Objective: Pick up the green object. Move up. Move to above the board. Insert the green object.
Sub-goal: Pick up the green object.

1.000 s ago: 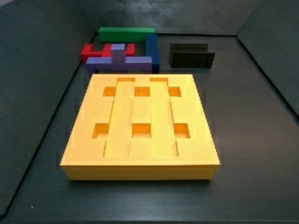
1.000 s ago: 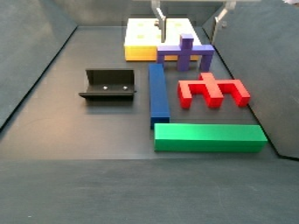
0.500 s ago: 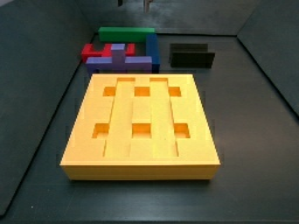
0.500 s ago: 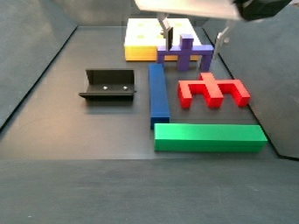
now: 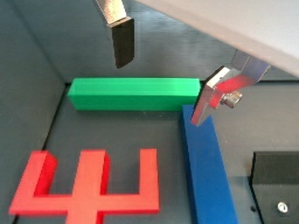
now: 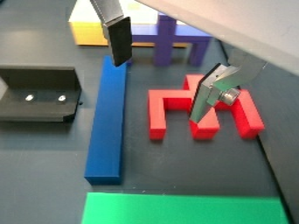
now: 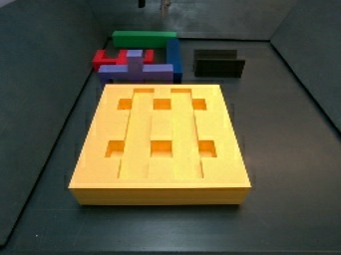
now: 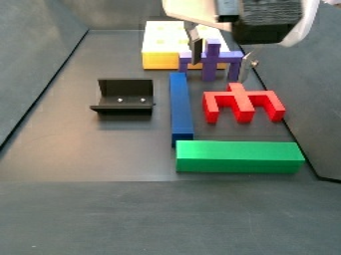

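gripper above the blocks, green bar untouched on the desk

the gripper point(image 5: 163, 74) hung in the air above the cluster of coloured blocks, its fingers point(image 5: 121, 42) spread wide with nothing between them. in both wrist views the two silver plates with dark pads stood well apart, and only the blocks on the dark desk point(image 8: 80, 120) far below showed between them.

the green object point(image 8: 241, 156) lay flat on the desk, near one desk edge, at the far end of the desk from the board point(image 7: 162, 142). one end of the long blue bar point(image 8: 180, 104) lay just beside the green object's long side, at a right angle to it. the red comb-shaped block point(image 8: 242, 103) lay beside the blue bar, near the green object but apart from it. the purple block point(image 8: 213, 60) stood between the red block and the board.

the fixture point(image 8: 124, 97) stood on the other side of the blue bar, clear of it.

in a side view the board filled the near part of the desk, its six square holes open, and the green object point(image 7: 144, 39) showed behind the other blocks at the far edge
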Motion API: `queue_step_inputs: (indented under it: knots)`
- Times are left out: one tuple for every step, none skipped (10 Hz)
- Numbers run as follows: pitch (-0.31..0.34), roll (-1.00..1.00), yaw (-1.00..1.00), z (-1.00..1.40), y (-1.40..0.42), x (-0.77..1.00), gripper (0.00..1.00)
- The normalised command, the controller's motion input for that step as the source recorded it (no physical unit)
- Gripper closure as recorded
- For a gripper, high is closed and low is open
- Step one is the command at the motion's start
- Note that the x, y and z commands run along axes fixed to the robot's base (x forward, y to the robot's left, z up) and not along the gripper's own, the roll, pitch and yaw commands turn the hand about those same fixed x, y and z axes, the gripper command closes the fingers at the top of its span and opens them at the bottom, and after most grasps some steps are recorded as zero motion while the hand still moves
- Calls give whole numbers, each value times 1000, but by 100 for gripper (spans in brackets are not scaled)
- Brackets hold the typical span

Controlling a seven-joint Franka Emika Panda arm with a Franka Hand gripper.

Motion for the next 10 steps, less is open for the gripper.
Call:
queue_step_inputs:
  knots:
    - [0, 0, -831, -37, 194, 109, 0]
    - [0, 0, -837, -43, 189, 109, 0]
    - [26, 0, -846, -49, 174, 117, 0]
    - [34, 0, -857, -63, 166, 120, 0]
    - [36, 0, -857, -69, 163, 120, 0]
    - [36, 0, -854, -66, 166, 123, 0]
    - [31, 0, -829, -63, 189, 117, 0]
    - [24, -26, -751, -49, 240, 106, 0]
    - [7, -73, -640, -29, 303, 97, 0]
    - [0, 0, -109, -31, 0, -3, 0]
